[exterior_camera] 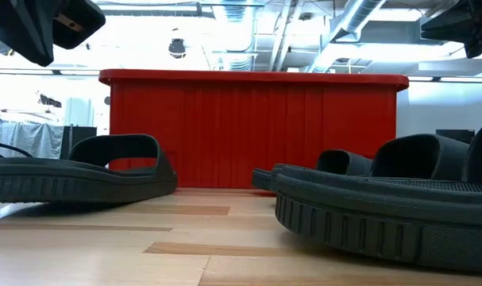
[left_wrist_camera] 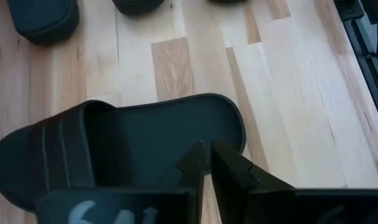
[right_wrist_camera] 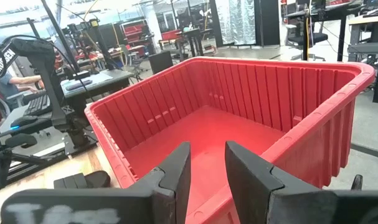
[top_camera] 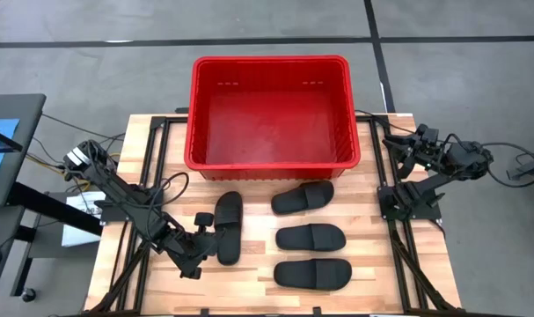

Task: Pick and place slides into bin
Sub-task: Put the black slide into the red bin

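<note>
High view: left jaws (top_camera: 215,236) nearly closed over leftmost slide (top_camera: 228,227), right jaws (top_camera: 398,143) narrowly apart.

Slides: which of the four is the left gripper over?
The leftmost slide, the only one lying lengthwise toward the bin. The left gripper is shut above its edge; the other three lie crosswise in a column.

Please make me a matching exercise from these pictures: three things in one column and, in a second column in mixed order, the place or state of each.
Column one:
1. bin
2. left gripper
3. right gripper

Column two:
a. over the slide that lies apart from the other three, jaws shut
b. red, nothing inside
c. to the right of the bin, jaws open

Pairs: 1-b; 2-a; 3-c
</note>
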`<state>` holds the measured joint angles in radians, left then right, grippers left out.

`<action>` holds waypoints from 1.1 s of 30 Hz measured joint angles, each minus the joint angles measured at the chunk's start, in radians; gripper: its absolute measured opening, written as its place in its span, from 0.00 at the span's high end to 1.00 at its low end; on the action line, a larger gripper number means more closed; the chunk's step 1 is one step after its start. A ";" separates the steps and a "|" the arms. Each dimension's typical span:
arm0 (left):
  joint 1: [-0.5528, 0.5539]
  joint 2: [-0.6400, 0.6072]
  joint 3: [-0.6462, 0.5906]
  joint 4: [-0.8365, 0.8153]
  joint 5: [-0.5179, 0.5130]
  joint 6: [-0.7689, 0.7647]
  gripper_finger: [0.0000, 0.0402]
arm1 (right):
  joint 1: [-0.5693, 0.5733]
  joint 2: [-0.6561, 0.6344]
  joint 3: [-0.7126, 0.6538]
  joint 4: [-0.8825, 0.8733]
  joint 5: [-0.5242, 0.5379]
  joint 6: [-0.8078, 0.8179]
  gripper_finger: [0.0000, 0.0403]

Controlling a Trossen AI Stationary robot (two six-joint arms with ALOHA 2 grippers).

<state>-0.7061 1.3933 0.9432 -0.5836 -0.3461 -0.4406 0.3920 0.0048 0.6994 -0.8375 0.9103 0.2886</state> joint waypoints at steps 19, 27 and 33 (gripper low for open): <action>-0.008 0.003 0.001 0.147 0.031 -0.105 0.80 | 0.000 0.000 0.000 0.000 0.000 0.000 0.77; -0.026 0.094 0.001 0.203 0.077 -0.164 0.64 | 0.000 0.000 0.000 0.000 0.000 0.000 0.77; -0.026 0.172 0.001 0.241 0.077 -0.199 0.59 | 0.000 0.000 0.000 0.000 0.000 0.000 0.77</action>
<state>-0.7319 1.5648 0.9443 -0.3427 -0.2691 -0.6398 0.3918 0.0048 0.6994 -0.8372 0.9104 0.2886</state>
